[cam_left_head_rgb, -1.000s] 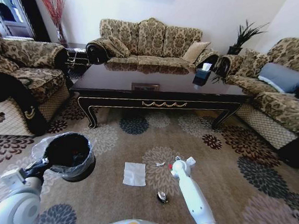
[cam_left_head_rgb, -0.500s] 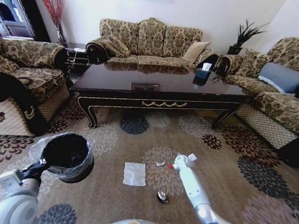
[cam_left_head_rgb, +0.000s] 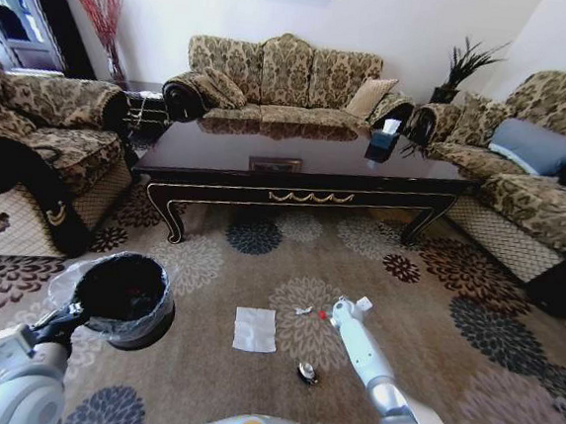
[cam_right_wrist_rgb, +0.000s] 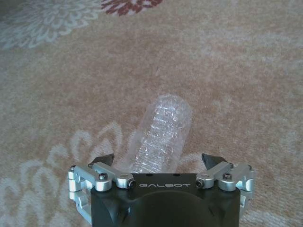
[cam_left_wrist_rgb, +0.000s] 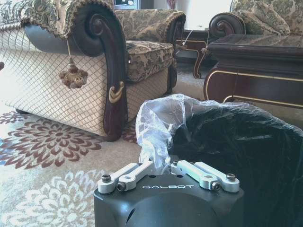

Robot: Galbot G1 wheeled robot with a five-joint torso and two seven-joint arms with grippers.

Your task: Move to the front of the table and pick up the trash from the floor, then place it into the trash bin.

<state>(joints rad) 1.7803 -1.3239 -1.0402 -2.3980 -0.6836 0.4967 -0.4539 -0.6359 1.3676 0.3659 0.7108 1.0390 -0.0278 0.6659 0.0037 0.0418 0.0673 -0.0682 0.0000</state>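
Observation:
On the floor (cam_left_head_rgb: 427, 383) in front of the table (cam_left_head_rgb: 296, 178) lie pieces of trash: a white napkin (cam_left_head_rgb: 255, 329), a white scrap (cam_left_head_rgb: 301, 310), a dark lump (cam_left_head_rgb: 307, 373) and a clear plastic bottle with a red spot (cam_left_head_rgb: 322, 315). My right gripper (cam_left_head_rgb: 346, 307) hovers low right beside the bottle. In the right wrist view it (cam_right_wrist_rgb: 158, 160) is open, with the crinkled clear bottle (cam_right_wrist_rgb: 163, 132) lying on the carpet between and ahead of its fingers. My left gripper (cam_left_head_rgb: 78, 311) (cam_left_wrist_rgb: 163, 165) is shut on the lined rim of the black trash bin (cam_left_head_rgb: 125, 295) (cam_left_wrist_rgb: 227, 142) and holds it at my left.
Sofas stand around the carpet: one at the left (cam_left_head_rgb: 31, 150), one behind the table (cam_left_head_rgb: 285, 78), one at the right (cam_left_head_rgb: 533, 184). A dark box (cam_left_head_rgb: 381, 143) sits on the table. In the left wrist view, a sofa's carved arm (cam_left_wrist_rgb: 106, 61) is close to the bin.
The left arm and the bin have shifted slightly down and to the left. The right forearm has swung a little rightward, while its gripper has stayed by the bottle.

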